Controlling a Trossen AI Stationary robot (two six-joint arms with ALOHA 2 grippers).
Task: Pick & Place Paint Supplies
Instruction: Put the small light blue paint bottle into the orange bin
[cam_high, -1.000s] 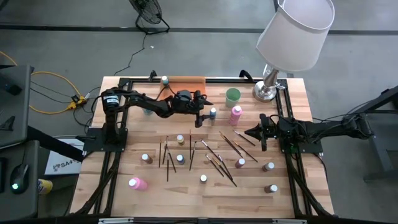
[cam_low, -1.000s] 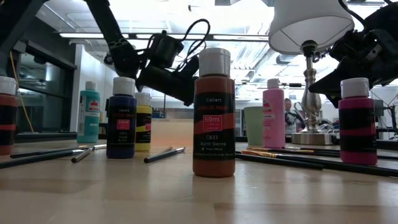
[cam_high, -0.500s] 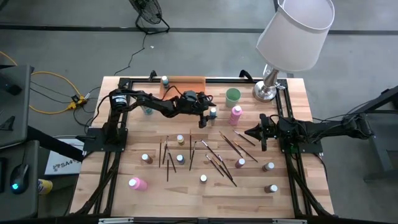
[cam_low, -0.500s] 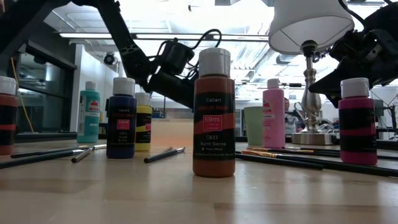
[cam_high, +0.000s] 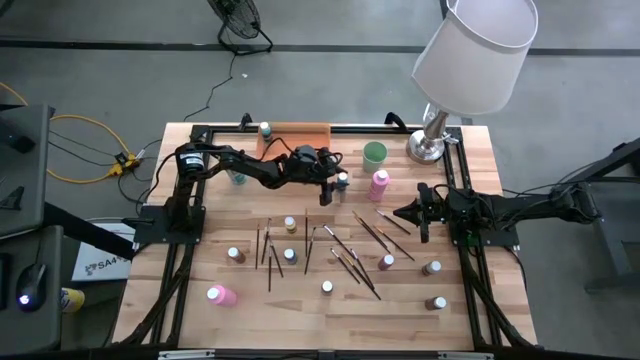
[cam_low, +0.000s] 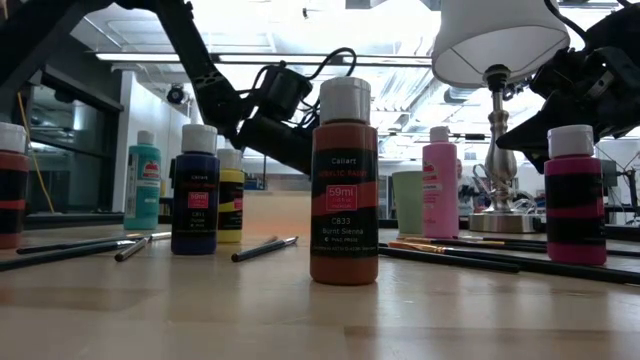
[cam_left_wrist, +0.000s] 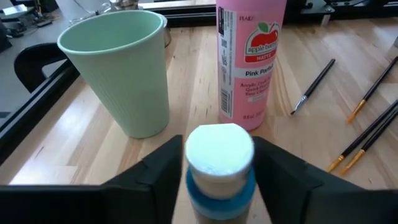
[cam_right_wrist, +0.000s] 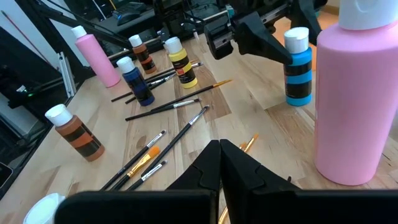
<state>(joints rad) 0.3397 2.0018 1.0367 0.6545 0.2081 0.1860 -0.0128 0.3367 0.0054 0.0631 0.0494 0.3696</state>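
Note:
A blue paint bottle with a white cap (cam_high: 343, 181) stands on the table left of a tall pink bottle (cam_high: 379, 183) and near the pale green cup (cam_high: 374, 153). My left gripper (cam_high: 334, 183) is closing on the blue bottle (cam_left_wrist: 219, 155). My right gripper (cam_high: 418, 215) is shut and empty, hovering right of the pink bottle (cam_right_wrist: 351, 93). Several thin dark paintbrushes (cam_high: 345, 250) and small white-capped bottles (cam_high: 290, 225) are spread over the middle of the table. A pink bottle (cam_high: 222, 294) lies near the front left. My left gripper has the blue bottle between its two fingers (cam_left_wrist: 165, 168), one on each side of the white cap (cam_left_wrist: 219, 149). The fingers come nearly level from the table's left. The bottle is upright with its base on the table (cam_right_wrist: 298, 101).
An orange tray (cam_high: 300, 133) lies at the far edge, with a teal bottle (cam_high: 265, 130) beside it. A lamp with a white shade (cam_high: 470, 60) stands at the far right corner. A black frame (cam_high: 180, 250) runs along the table's edges.
My left gripper has gone toward the table's right edge, up to the blue bottle, then stopped. The bottle has stayed upright in place.

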